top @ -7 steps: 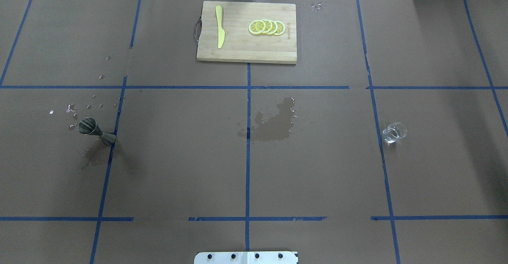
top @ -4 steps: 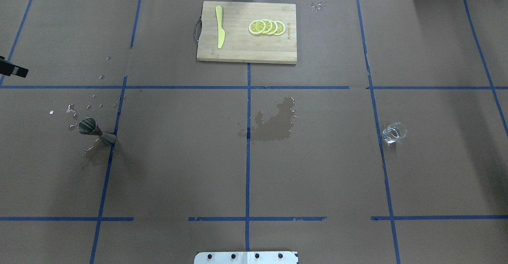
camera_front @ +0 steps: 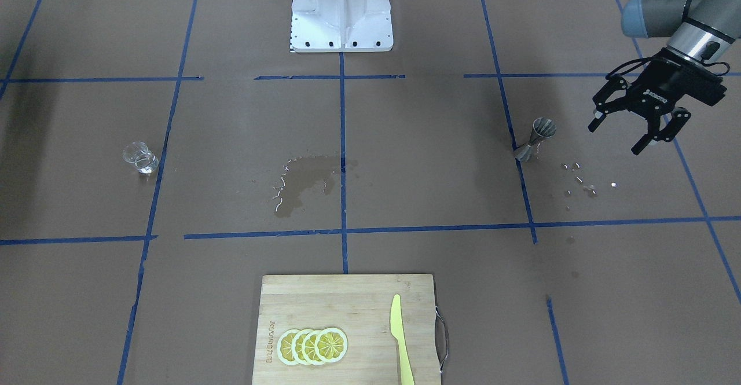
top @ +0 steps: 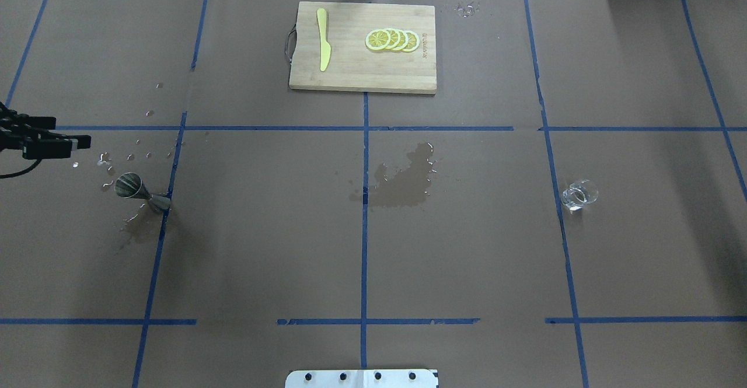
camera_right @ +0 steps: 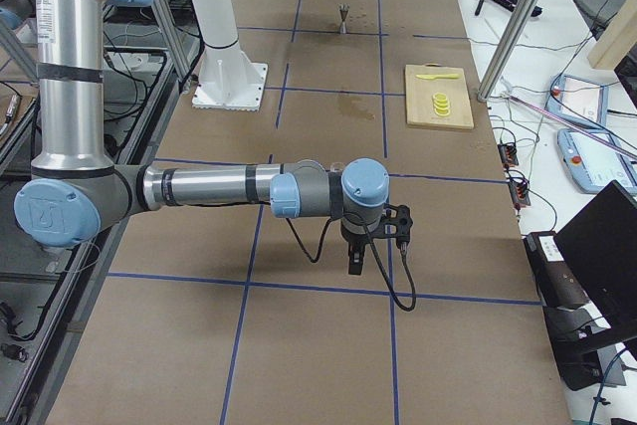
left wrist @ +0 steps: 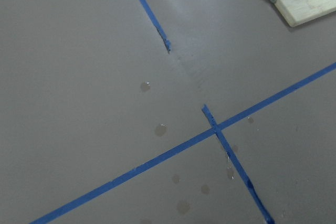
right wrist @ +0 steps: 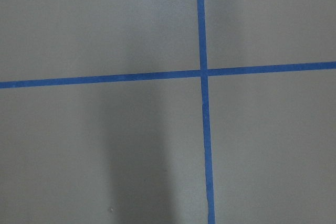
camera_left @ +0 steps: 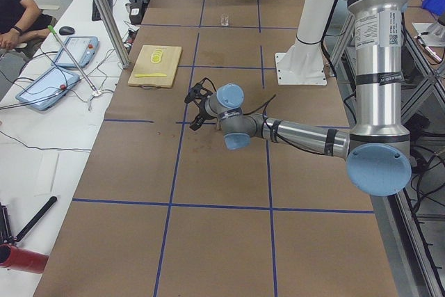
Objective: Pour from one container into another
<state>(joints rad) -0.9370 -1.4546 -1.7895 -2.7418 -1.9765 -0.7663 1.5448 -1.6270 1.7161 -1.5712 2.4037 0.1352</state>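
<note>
The small clear glass tumbler [top: 579,194] stands alone on the brown table's right side, also seen in the front view [camera_front: 140,158]. The metal hourglass jigger [top: 140,192] stands on the left side by a blue tape line, with a wet patch beside it [camera_front: 535,139]. My left gripper [camera_front: 616,137] hovers open and empty a little outboard of the jigger, apart from it; in the overhead view it [top: 70,132] pokes in at the left edge. My right gripper [camera_right: 355,256] shows only in the exterior right view, over bare table, open and empty.
A wooden cutting board [top: 350,79] with lemon slices [top: 392,39] and a yellow knife [top: 323,39] lies at the far middle. A dark wet spill [top: 402,181] marks the centre, and droplets [top: 125,156] lie behind the jigger. The robot base plate [camera_front: 341,40] is at the near edge.
My left gripper has come into the overhead view from the left edge and moved rightward and nearer, toward the jigger. The glass and jigger have not moved.
</note>
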